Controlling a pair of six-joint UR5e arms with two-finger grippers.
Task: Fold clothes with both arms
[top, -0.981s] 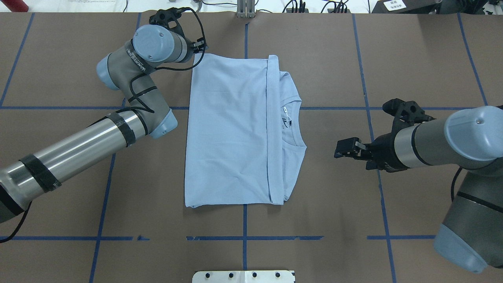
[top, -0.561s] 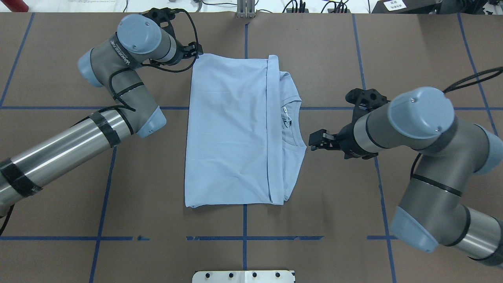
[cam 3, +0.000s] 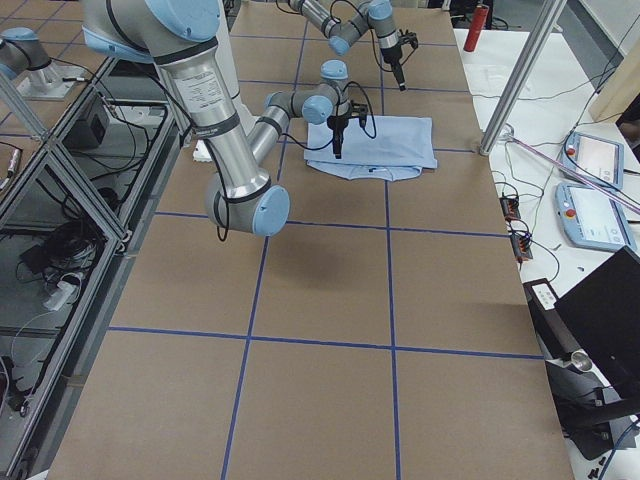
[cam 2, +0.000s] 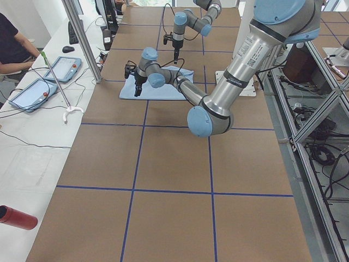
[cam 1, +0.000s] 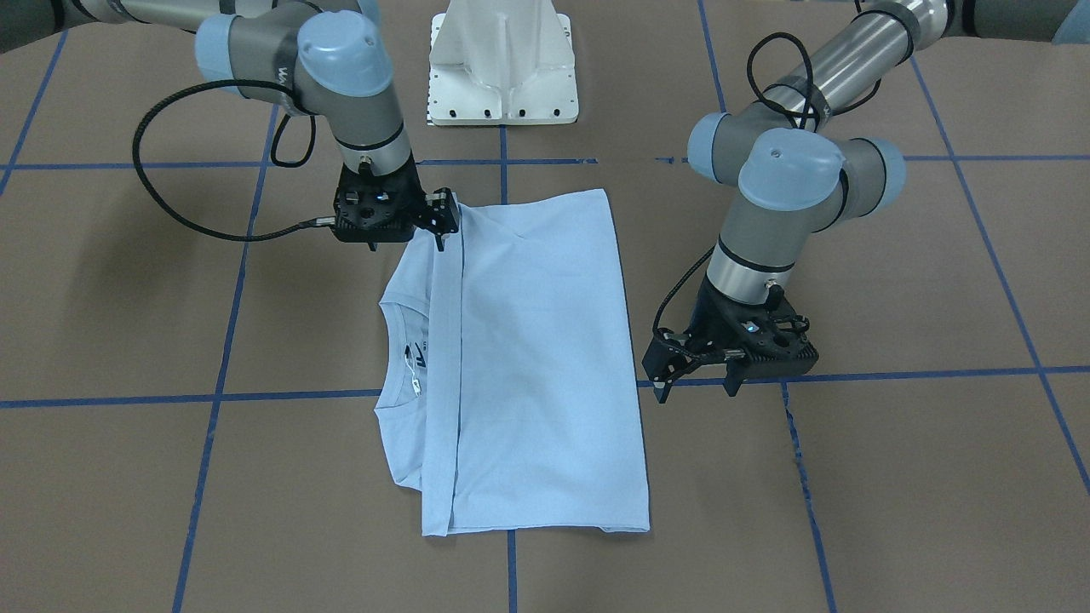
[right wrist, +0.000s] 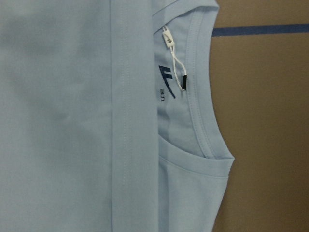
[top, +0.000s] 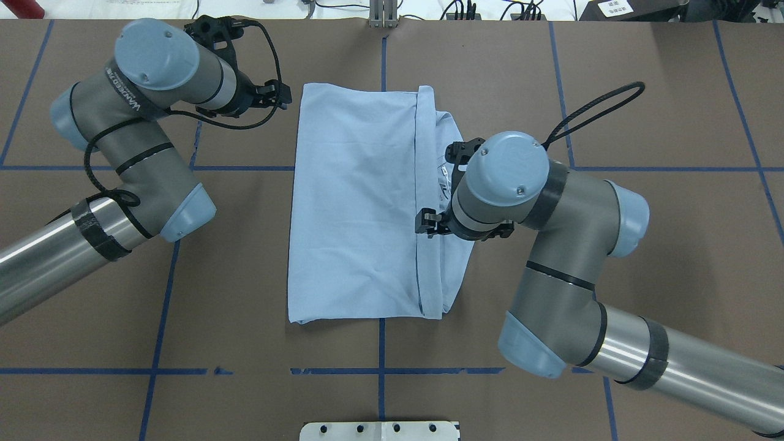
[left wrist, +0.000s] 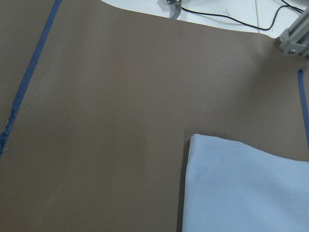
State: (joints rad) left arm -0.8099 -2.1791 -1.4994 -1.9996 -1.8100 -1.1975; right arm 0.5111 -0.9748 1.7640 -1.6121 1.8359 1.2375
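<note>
Hovering over the folded T-shirt, right gripper, jaws parted; right arm masks the collar overhead. Left gripper, parted, at 11 o'clock.

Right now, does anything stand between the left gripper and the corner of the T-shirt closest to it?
Nothing visible does. The left gripper hangs just beside the far corner of the T-shirt, and only bare brown table shows in the gap. The left wrist view shows the same: plain table surface up to the cloth's edge.
</note>
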